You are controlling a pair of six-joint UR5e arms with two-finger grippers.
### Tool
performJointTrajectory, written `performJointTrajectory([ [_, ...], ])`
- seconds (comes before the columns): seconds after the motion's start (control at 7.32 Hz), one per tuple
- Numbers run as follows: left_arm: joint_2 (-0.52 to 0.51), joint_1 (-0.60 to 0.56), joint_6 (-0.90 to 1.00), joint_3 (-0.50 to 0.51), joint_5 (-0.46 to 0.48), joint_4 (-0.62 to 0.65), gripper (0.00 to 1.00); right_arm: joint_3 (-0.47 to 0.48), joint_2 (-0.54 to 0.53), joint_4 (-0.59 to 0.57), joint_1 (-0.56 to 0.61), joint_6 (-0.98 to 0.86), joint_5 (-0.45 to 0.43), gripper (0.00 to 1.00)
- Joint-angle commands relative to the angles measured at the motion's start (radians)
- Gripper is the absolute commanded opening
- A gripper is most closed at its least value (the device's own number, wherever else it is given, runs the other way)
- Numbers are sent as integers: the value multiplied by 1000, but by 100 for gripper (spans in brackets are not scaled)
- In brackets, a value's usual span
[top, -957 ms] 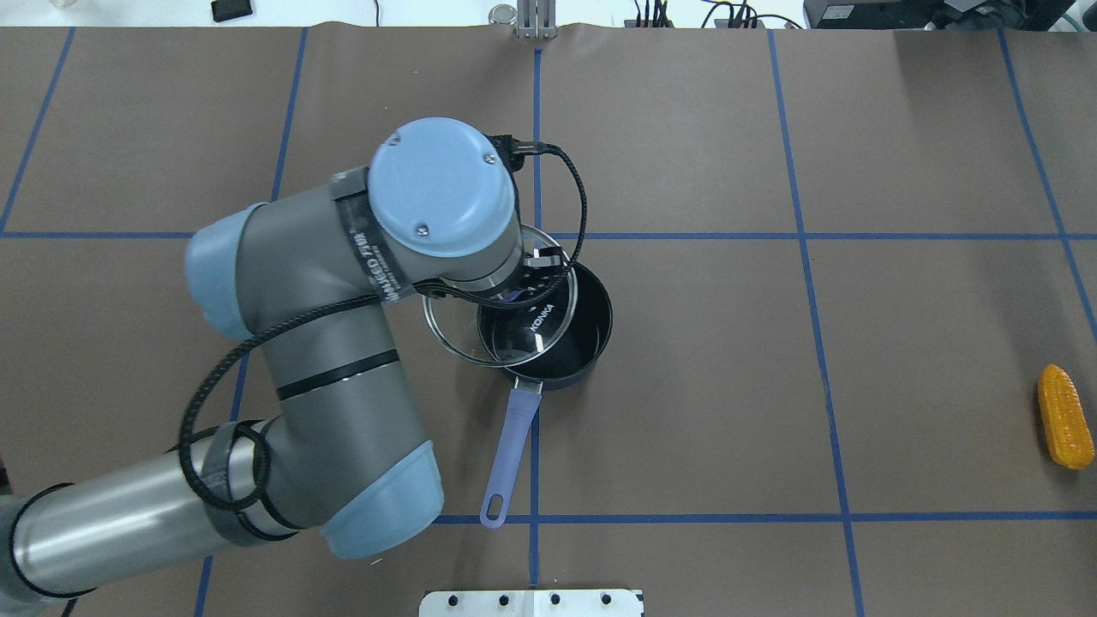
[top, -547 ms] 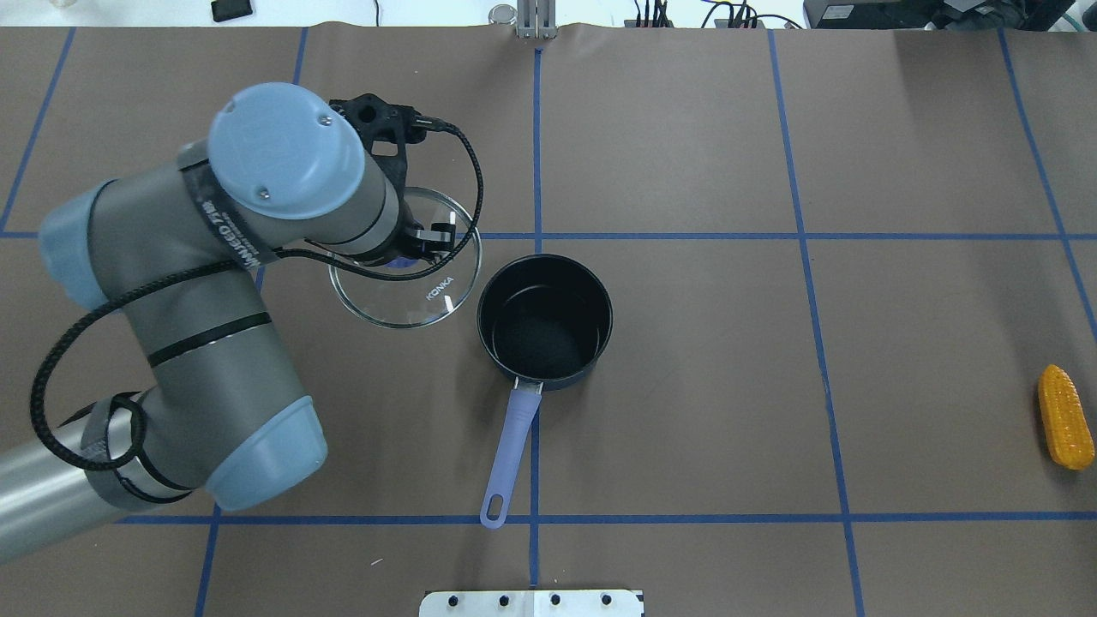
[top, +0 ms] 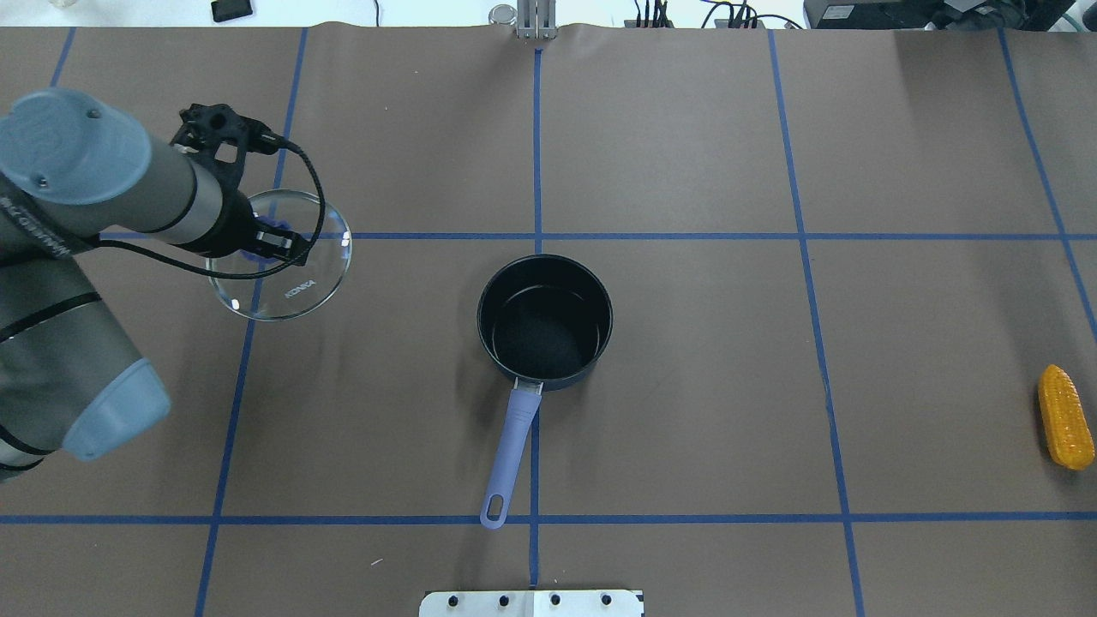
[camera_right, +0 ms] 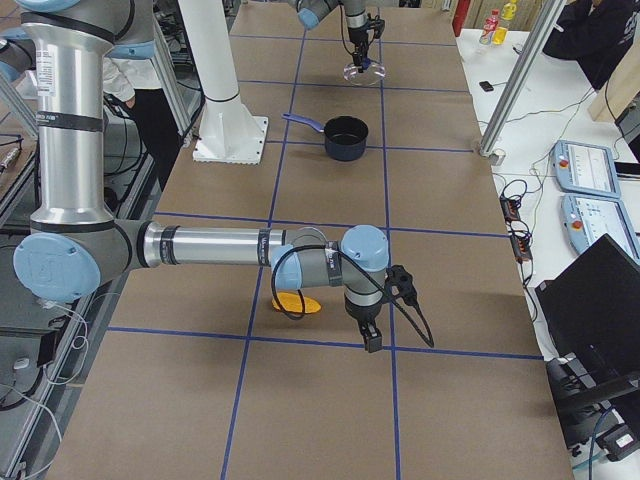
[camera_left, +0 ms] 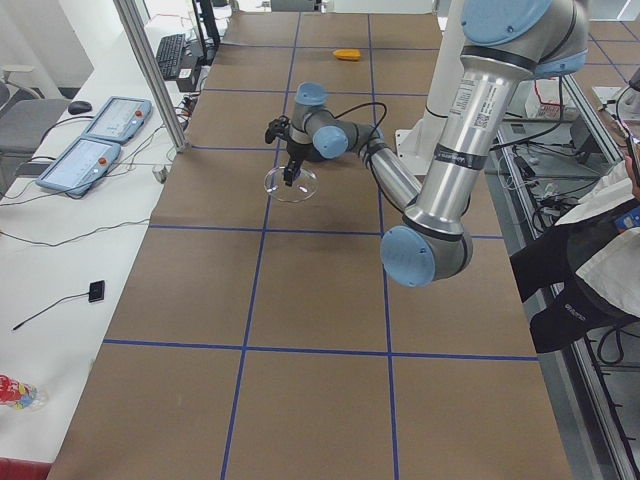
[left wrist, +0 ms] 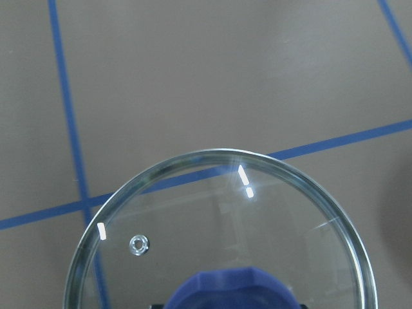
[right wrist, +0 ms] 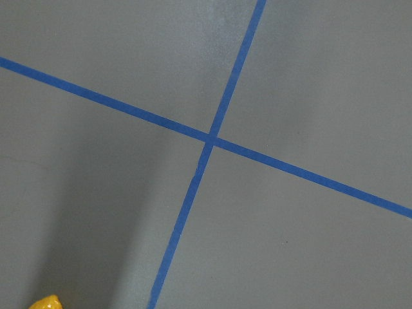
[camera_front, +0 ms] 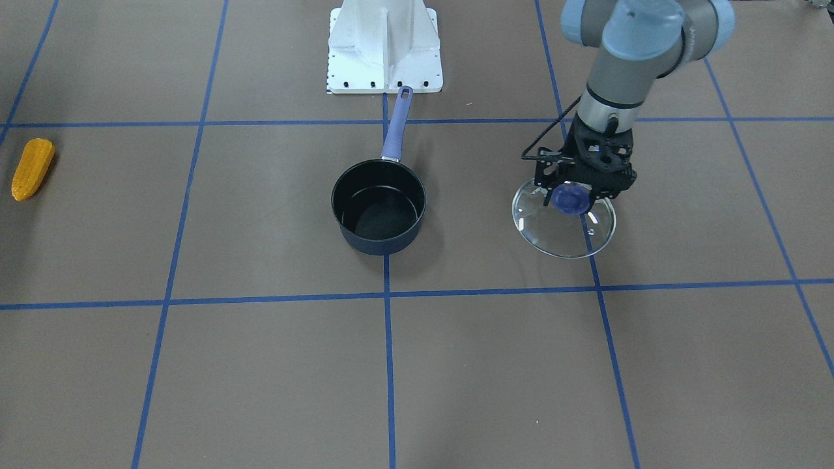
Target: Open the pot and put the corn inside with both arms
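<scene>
My left gripper (top: 267,243) is shut on the blue knob (camera_front: 571,199) of the glass lid (top: 296,287) and holds it tilted, low over the table's left part. The knob and lid (left wrist: 212,212) show in the lower half of the left wrist view. The dark open pot (top: 544,321) stands at the table's middle, empty, its purple handle (top: 510,450) towards the robot's base. The corn (top: 1065,416) lies near the table's right edge and also shows in the front view (camera_front: 32,168). My right gripper (camera_right: 372,340) hangs low beside the corn (camera_right: 297,302); I cannot tell whether it is open or shut.
The white base pedestal (camera_front: 384,45) stands at the near edge behind the pot handle. Blue tape lines cross the brown table. The corn's tip (right wrist: 45,301) shows at the right wrist view's bottom left. A person (camera_left: 590,260) stands beside the table in the left side view.
My left arm has carried the lid from above the pot leftward, well clear of it. The pot now stands open. The corn has not moved.
</scene>
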Motion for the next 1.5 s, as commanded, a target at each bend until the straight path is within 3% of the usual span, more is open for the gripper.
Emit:
performJointTrajectory([
  [0.0, 155, -67, 165, 1, -87, -85, 0, -13, 0, 18, 0, 1, 0, 100],
  [0.27, 313, -71, 227, 62, -101, -322, 0, -18, 0, 18, 0, 0, 0, 100],
  [0.55, 379, -71, 257, 206, -174, -578, 0, -19, 0, 19, 0, 1, 0, 100],
  [0.82, 381, -73, 257, 242, -181, -616, 0, -18, -2, 19, 0, 1, 0, 100],
  [1.09, 381, -73, 257, 244, -182, -616, 31, -18, -2, 25, 0, 1, 0, 100],
  [1.37, 383, -73, 257, 244, -181, -617, 72, -18, -2, 25, 0, 1, 2, 100],
])
